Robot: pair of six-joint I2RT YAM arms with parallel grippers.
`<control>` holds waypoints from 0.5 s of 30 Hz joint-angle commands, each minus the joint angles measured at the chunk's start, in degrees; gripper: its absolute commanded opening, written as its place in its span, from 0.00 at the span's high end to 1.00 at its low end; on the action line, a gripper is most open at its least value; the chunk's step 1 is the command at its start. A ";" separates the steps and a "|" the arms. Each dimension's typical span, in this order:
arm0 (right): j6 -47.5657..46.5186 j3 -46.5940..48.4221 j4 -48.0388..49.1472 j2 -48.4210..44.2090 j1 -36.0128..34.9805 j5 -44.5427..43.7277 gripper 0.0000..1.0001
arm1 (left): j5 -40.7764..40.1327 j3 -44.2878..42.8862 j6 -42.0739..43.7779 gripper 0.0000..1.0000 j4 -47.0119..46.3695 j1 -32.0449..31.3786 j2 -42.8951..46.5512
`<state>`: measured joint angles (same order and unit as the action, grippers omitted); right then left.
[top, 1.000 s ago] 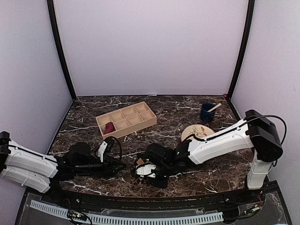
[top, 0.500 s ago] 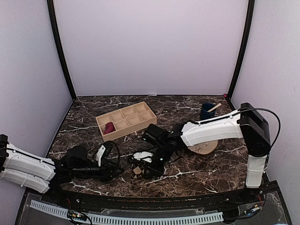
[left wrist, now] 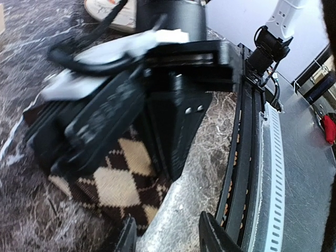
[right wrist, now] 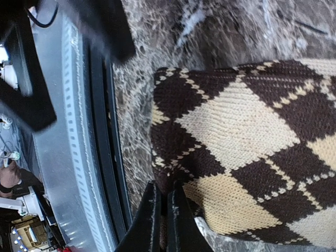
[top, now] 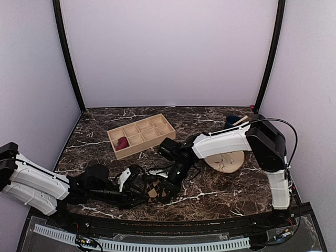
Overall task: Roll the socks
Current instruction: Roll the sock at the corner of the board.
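The dark brown sock with tan argyle diamonds [top: 153,190] lies flat near the table's front edge, and fills the right wrist view [right wrist: 247,131]. My right gripper [top: 167,187] [right wrist: 164,210] is shut on that sock's near edge, pinching a fold of fabric. My left gripper [top: 139,185] [left wrist: 168,237] stands open just left of it. One fingertip is beside the sock's corner [left wrist: 113,184], and only bare marble lies between the fingers. The maroon-red sock [top: 122,143] sits bunched in a compartment of the wooden tray [top: 152,137].
A round wooden plate [top: 226,161] lies in front of the right forearm. A blue cup [top: 231,126] with a stick in it stands at the back right. A black rail and grey trough [left wrist: 262,173] run along the table's front edge, close to both grippers.
The right arm's elbow has swung back and left, uncovering the plate, while its gripper stays shut on the argyle sock. The left gripper has slid right toward the sock and opened wider.
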<state>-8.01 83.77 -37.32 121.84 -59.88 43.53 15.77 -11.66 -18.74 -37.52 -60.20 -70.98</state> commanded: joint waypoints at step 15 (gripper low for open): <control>-1.39 3.55 -5.17 3.14 0.62 7.96 1.00 | 0.29 -9.26 12.22 0.56 7.27 -4.34 -9.40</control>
<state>-8.38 85.82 -40.80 124.25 -59.55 49.95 16.58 -18.57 -9.91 -32.88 -64.01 -79.31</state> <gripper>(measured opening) 0.024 0.442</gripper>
